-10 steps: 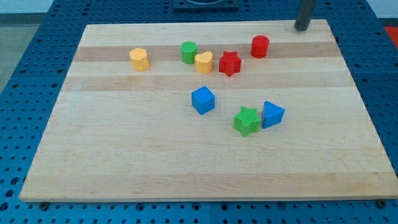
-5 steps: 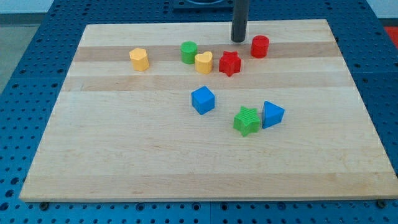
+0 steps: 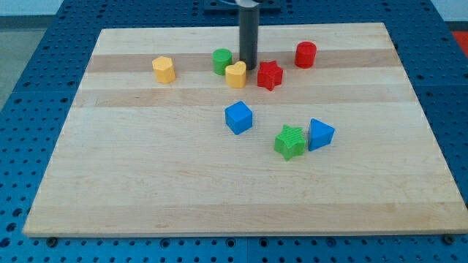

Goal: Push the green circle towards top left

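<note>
No lettering, logo or label reads anywhere on the blocks or the board. The green circle (image 3: pixel 222 61) is a short, stubby cylinder with a flat round top, standing upright in the upper middle of the wooden board (image 3: pixel 146 175), touching or all but touching the yellow heart block (image 3: pixel 236 74) at its 4 o'clock. My tip (image 3: pixel 248 69) is down at the board just behind that yellow heart, at 3 o'clock from the green circle, in the narrow slot between heart and red star block (image 3: pixel 270 74). I carry no jaws, just a plain dark rod, so nothing is grasped.

The board is pale planked wood with visible grain bands, resting on a blue perforated surface (image 3: pixel 29 66). At 9 o'clock from the circle sits a yellow hexagon-like block (image 3: pixel 164 69); at 3 o'clock, well apart, a red cylinder (image 3: pixel 306 54). Lower down: a blue cube (image 3: pixel 238 117), then a ridged green star (image 3: pixel 290 142) touching a blue triangular block (image 3: pixel 319 134).
</note>
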You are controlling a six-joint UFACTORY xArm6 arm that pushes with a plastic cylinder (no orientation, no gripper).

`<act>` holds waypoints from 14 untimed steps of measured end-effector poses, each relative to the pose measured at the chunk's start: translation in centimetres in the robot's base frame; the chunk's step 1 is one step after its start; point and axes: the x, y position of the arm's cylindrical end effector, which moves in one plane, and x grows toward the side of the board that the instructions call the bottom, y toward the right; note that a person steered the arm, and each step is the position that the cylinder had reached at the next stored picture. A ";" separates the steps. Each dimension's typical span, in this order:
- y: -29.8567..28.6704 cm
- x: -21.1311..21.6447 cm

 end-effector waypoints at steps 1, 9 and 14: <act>-3.3 0.0; -19.8 -2.8; -18.0 -5.6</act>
